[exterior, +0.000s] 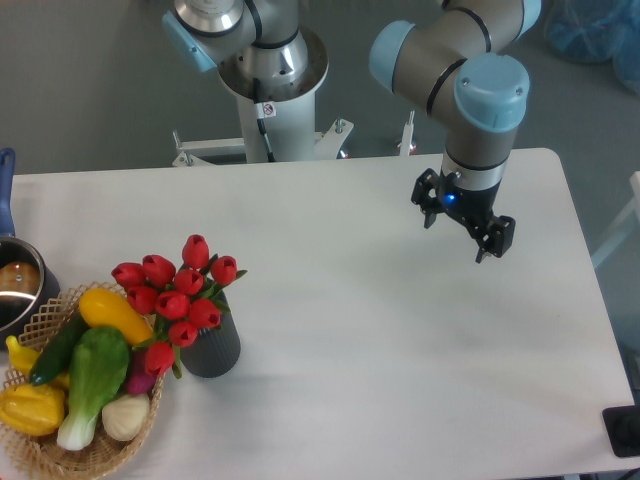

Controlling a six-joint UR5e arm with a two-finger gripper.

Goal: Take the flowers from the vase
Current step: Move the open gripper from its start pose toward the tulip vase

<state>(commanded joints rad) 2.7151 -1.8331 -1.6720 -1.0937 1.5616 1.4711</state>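
Note:
The flowers [176, 290], a bunch of red tulip buds with green stems, stand in the vase [212, 350], a small dark grey ribbed cylinder at the left of the white table. The bunch leans left over the basket's edge. My gripper [458, 238] hangs above the right part of the table, far to the right of the flowers. Its two black fingers are spread apart and hold nothing.
A woven wicker basket [100, 455] with yellow, green and white vegetables and a small dark-red one sits at the front left, touching the vase. A metal pot [18, 290] with a blue handle [6, 190] is at the left edge. The robot base [270, 90] stands behind the table.

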